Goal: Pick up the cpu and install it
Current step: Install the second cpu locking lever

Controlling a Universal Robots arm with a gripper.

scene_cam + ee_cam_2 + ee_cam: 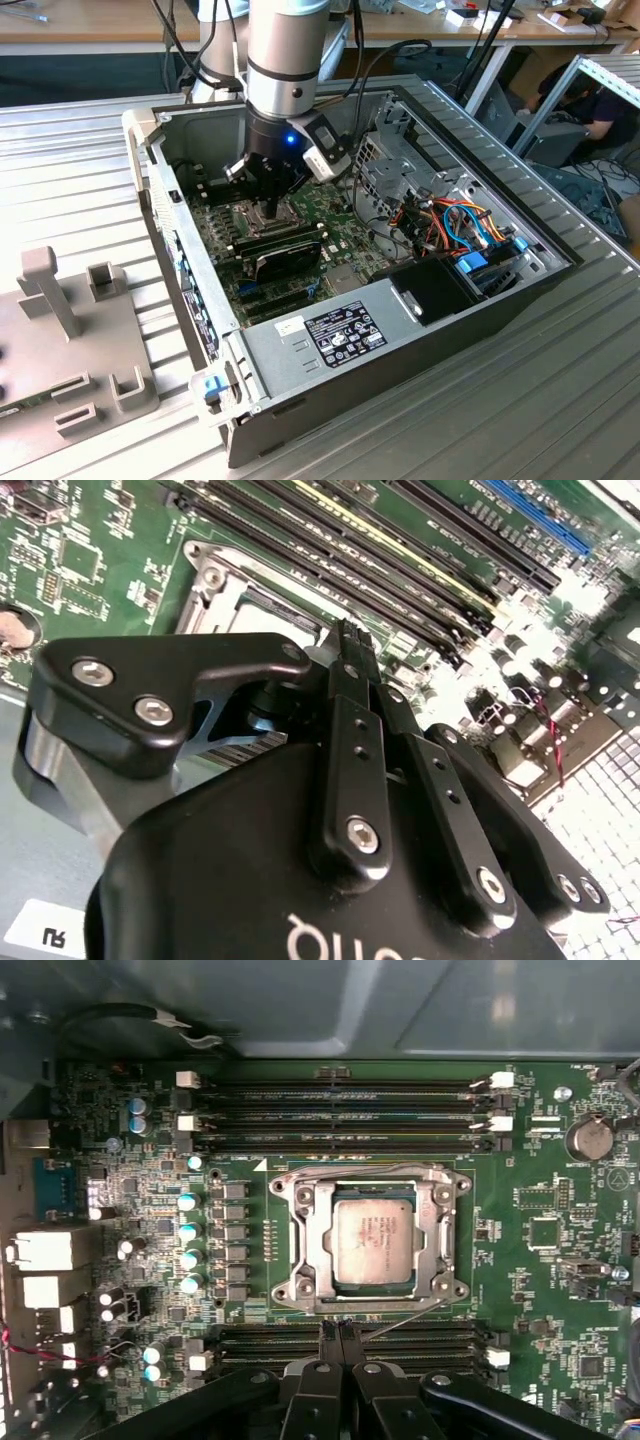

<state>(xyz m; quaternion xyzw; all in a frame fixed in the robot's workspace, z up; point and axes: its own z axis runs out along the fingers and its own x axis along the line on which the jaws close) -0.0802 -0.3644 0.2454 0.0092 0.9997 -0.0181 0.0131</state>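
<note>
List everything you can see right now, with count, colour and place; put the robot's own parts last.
cpu: one, dull silver, lying inside the socket frame on the motherboard, seen in the first wrist view.
socket frame: one, shiny metal, around the cpu.
motherboard: one, green, on the floor of the computer case.
memory slots: several, black, in rows on two opposite sides of the socket.
computer case: one, black and grey, lying open on the ribbed metal table.
cables: a bundle, orange and blue, in the case toward the exterior view's right.
fixture: one, grey, on the table at the exterior view's left.
person: one, seated, far right background.
gripper: one, black, fingers together, over the socket, holding nothing.
</note>
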